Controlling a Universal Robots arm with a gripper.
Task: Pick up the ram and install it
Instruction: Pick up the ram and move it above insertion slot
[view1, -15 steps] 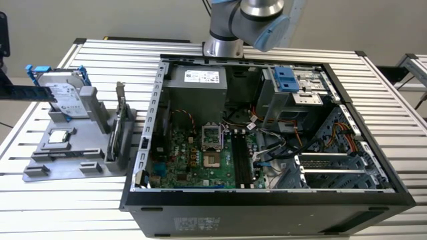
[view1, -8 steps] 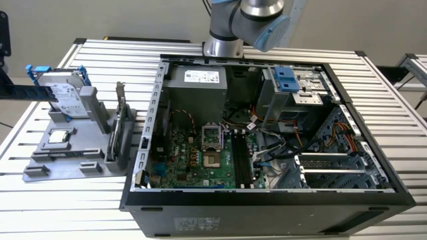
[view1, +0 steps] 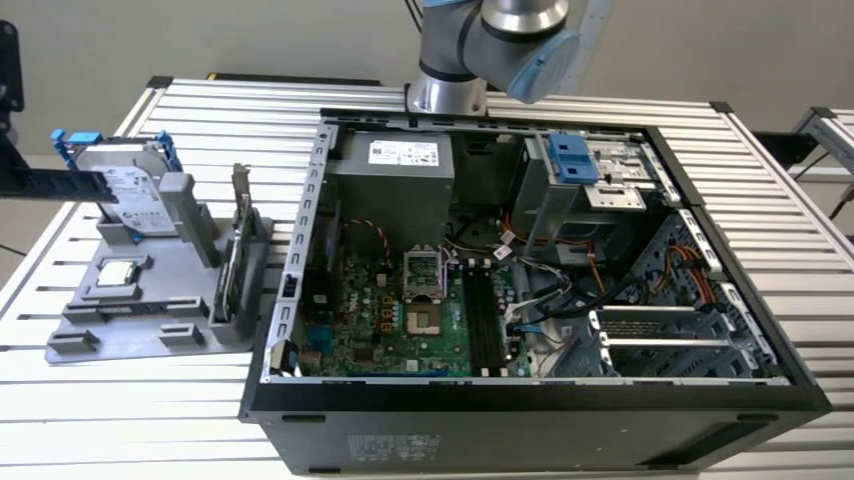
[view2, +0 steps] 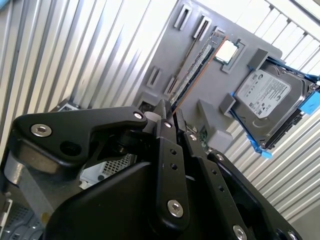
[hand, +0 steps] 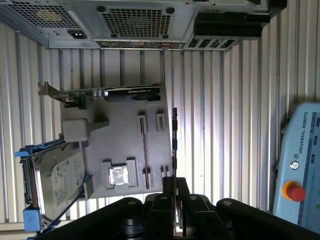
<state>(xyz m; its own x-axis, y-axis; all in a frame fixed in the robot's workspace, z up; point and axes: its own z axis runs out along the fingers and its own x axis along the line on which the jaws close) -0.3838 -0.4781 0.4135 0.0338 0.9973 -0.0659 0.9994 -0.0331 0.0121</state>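
Pinching the ram (view2: 197, 67) by its two flat faces, held the tool (hand: 174, 182) pressed together on it above the gray holder (hand: 120, 135), with the stick clear of its slot there as far as could be judged. Saw it edge-on in the first wrist view, reaching out from the tool's tip over the slatted table (hand: 225, 125), just beside the holder's rim. Noted the hard drive (hand: 55, 175) and the expansion card (hand: 115, 92) standing in the holder, apart from the tool.

Placed the holder, in the exterior view, at nine o'clock of the open computer case (view1: 534, 410). Placed the long dark memory slots (view1: 483, 320) at three o'clock of the processor socket (view1: 424, 290), well apart from the holder.

Judged the grip narrow for so long a board. Feared pivoting or slipping under any jolt, then arriving skewed over a slot and jamming rather than seating. Feared also clipping the case wall on the crossing, snagging the loose cables (view1: 561, 300) at three o'clock of the slots, or bending the thin board by pressing off-centre.
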